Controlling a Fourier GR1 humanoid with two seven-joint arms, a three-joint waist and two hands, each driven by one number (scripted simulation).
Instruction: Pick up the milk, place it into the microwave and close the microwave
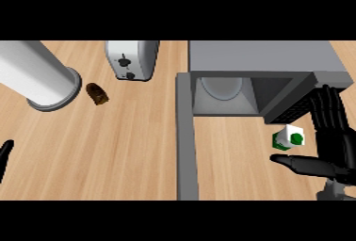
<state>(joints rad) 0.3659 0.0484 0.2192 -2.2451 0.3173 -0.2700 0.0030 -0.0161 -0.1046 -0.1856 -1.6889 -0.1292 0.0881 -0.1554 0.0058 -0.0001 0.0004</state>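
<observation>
Way into the microwave – what is open, what blocks

The microwave point(268, 56) stands with its cavity mouth open toward me, and its door point(185, 141) swings out as a long grey wall across the counter point(104, 150), shutting off the left side. Between that door and my right hand point(332, 141) lies a bare lane of wood leading to the opening – only the milk point(288, 138) stands in it, just beside my fingers. Left of the door, the toaster point(132, 60), a white cylinder point(38, 75) and a small brown object point(97, 94) sit well apart from this lane.
</observation>
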